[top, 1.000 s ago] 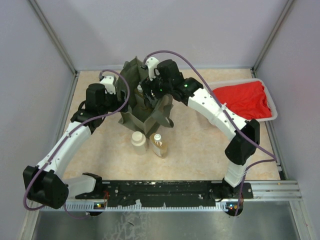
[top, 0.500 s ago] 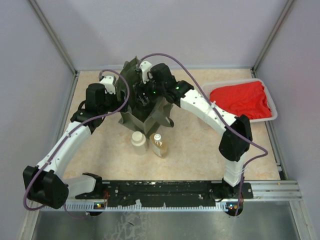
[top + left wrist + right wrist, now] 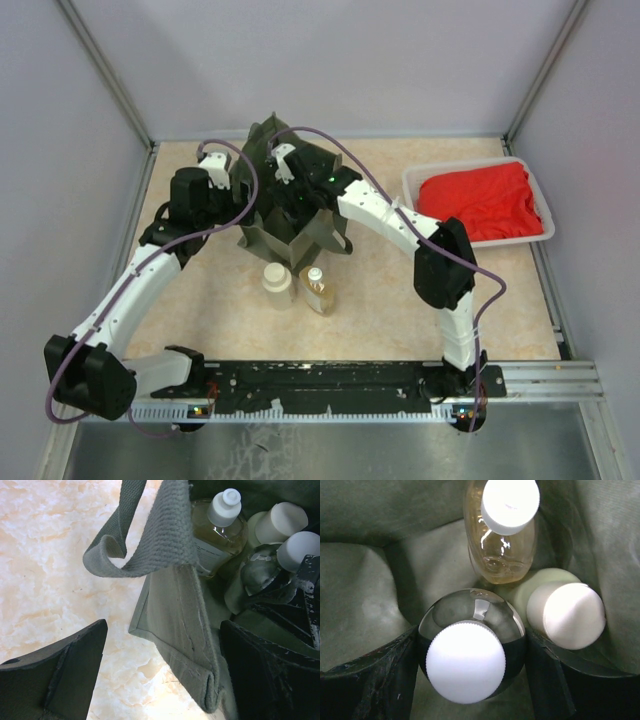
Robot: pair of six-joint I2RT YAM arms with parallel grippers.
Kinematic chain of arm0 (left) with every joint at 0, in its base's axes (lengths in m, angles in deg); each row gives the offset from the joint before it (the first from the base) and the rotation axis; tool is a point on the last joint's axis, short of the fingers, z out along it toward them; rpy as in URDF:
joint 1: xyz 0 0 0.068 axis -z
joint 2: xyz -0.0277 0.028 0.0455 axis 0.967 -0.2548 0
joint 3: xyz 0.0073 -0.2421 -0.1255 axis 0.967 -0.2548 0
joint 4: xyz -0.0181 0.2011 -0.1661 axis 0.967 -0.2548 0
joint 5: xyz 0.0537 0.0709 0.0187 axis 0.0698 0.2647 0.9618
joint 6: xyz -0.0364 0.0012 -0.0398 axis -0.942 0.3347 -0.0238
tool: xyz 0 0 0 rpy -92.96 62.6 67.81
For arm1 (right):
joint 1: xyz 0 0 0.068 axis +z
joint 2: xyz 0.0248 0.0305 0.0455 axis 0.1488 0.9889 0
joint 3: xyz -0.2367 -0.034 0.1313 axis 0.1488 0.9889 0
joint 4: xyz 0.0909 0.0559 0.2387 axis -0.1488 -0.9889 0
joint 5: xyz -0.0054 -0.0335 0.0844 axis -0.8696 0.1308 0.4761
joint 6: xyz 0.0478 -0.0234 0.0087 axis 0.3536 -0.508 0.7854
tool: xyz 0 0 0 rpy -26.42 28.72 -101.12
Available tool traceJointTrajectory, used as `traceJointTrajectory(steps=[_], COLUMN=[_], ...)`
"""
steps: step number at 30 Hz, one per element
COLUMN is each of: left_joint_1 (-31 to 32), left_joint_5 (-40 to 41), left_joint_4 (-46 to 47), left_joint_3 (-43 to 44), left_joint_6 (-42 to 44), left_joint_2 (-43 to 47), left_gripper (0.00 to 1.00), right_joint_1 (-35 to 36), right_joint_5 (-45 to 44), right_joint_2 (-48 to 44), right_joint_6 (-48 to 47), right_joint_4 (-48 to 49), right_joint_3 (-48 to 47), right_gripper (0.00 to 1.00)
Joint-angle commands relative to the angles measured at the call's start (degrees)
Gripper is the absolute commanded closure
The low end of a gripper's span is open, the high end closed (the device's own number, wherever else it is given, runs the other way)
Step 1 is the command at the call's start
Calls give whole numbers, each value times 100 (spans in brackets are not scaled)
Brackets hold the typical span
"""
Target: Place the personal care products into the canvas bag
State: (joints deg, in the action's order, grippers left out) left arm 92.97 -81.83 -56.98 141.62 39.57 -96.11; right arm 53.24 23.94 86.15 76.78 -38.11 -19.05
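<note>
I'm watching the silvery bottle [image 3: 470, 612] standing inside the canvas bag [image 3: 365, 580], with an amber bottle [image 3: 500, 555] and a pale bottle [image 3: 565, 615] crowding beside it. My right gripper [image 3: 471, 660] is clamping its sides. My left gripper [image 3: 164, 630] is gaping wide astride the bag's wall.

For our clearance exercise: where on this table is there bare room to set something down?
Bare tabletop lies between the two standing bottles and the white tray, down to the near edge. Crowded: inside the canvas bag, three bottles plus the right gripper.
</note>
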Motion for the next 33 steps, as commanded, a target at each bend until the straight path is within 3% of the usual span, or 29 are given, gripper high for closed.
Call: traceJointTrajectory(steps=[1,6,10,18,23,25,33], left_joint_1=[-17,-20,-18,-20,-16,-18,-16], left_joint_5=[15,30,23,7,-23,-35,-28], left_joint_4=[-246,-255,-256,-254,-254,-254,-246], left_joint_3=[54,41,37,36,39,45,57], left_joint_6=[94,99,94,95,88,85,71], left_joint_2=[26,14,-2,-28,-76,-94,-125], left_gripper=[0,0,0,0,0,0,0], right_joint_1=[-3,-62,-74,-74,-66,-65,101], right_joint_5=[-1229,-1456,-1491,-1158,-1003,-958,-1396], right_joint_2=[-249,-117,-38,-137,-326,-384,-1069], right_joint_6=[-208,-221,-250,-237,-291,-311,-294], right_joint_4=[133,-194,-306,-283,-316,-398,-593], right_joint_3=[-802,-919,-934,-1032,-1217,-1385,-1454], right_gripper=[100,100,92,30,5,1,1])
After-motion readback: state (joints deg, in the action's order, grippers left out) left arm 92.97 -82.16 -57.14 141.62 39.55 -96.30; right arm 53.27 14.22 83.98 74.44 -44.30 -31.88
